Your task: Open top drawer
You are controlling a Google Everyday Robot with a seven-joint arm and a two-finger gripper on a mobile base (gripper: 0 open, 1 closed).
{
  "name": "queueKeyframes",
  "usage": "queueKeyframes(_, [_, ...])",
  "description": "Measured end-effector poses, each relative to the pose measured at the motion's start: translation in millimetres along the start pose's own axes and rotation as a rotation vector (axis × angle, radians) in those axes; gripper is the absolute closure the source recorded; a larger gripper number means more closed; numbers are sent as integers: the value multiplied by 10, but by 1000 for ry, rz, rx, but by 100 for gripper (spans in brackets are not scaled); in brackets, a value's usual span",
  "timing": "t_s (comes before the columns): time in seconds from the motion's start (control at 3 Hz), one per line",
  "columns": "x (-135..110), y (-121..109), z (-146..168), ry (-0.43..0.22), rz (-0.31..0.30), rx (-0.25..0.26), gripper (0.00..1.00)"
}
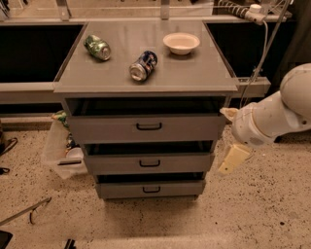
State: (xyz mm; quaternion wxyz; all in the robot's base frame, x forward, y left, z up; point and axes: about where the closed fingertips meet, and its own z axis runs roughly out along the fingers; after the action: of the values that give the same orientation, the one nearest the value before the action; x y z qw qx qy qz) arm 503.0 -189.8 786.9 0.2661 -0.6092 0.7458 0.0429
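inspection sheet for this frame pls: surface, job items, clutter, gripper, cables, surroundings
Surface: grey cabinet top, flat, carrying three items.
Job's things: top drawer, dark handle at centre, dark gap above its front; the two lower drawers look alike.
Clutter: green can and blue can on their sides, white bowl upright, all apart.
Grippers: gripper right of the cabinet, beside the drawer fronts, touching nothing.
Cables: white cable hangs from a power strip at upper right; dark cable on the floor, left.
Surroundings: speckled floor; clear plastic bin left of the cabinet.
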Motion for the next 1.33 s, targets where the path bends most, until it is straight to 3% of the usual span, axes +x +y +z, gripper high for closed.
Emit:
queueKeyframes(0.33, [-116, -189, 315, -27, -47, 9, 0])
queueKeyframes(0.67, [-253, -305, 632, -48, -97, -11, 0])
queueKeyframes(1.0, [-335, -338, 950, -87, -110, -53, 0])
queueKeyframes(1.33, [-336, -338, 951, -87, -110, -53, 0])
